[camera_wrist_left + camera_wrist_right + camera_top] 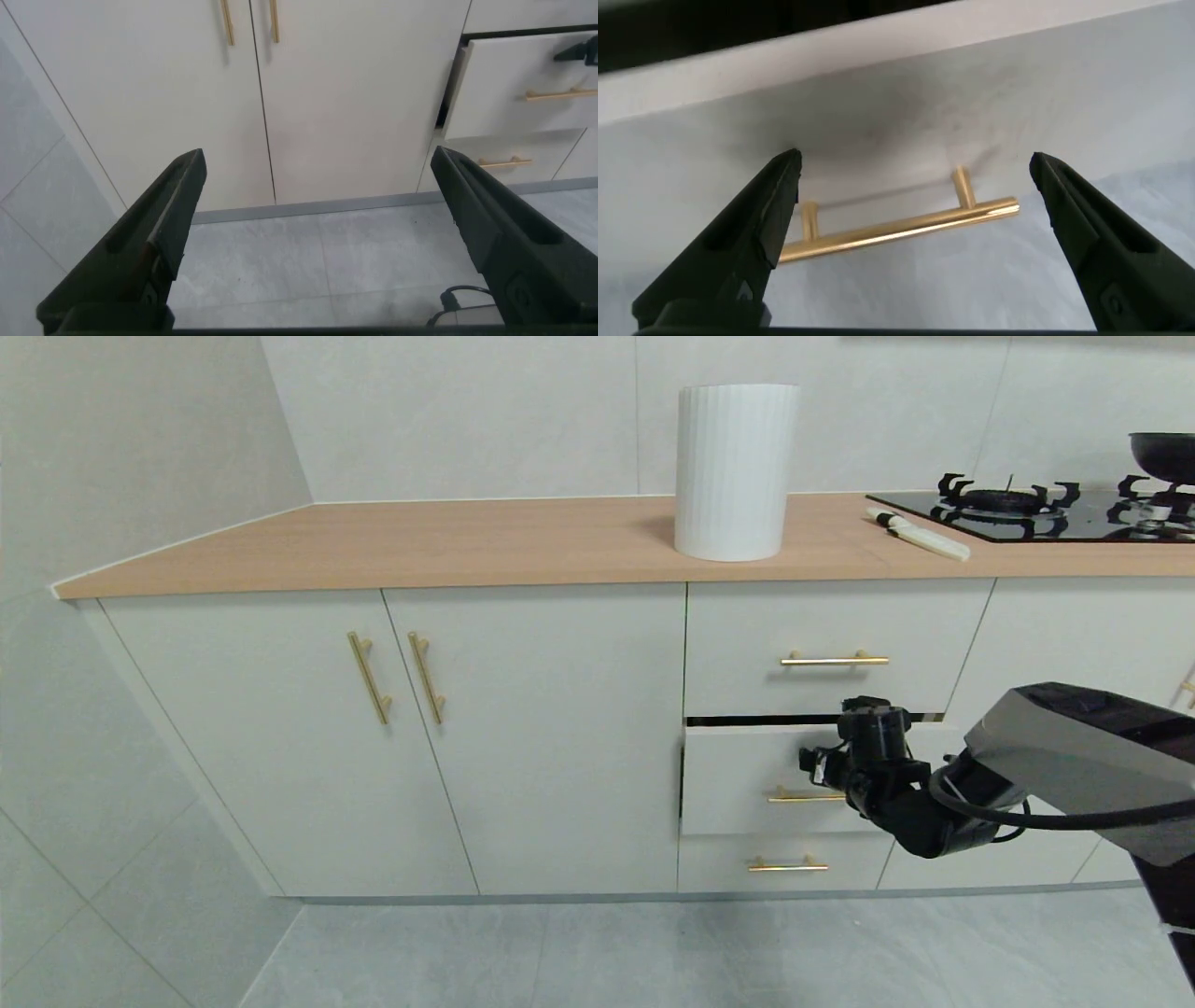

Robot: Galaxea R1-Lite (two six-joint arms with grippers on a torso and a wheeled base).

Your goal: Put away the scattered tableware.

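Tableware left out: one pale utensil point(920, 534) lies slantwise on the worktop point(420, 541) towards its right end, just beside the left edge of the black hob point(1036, 513) and apart from the tall white ribbed canister point(735, 471) standing mid-worktop. Below, I have the right pincer point(822, 767) level with the middle drawer point(738, 784), which stands slightly ajar, a dark gap showing above its front. From the right wrist camera, that pincer point(915, 166) is spread wide, its fingers point(757, 233) to either side of the drawer's gold handle point(896, 229), and it grips nothing. My left pincer point(316, 159) is likewise fully spread and empty, hanging low before the double cupboard doors point(280, 93) with grey floor tiles point(308, 261) beneath. A dark pan point(1162, 453) sits on the hob's far right burner.
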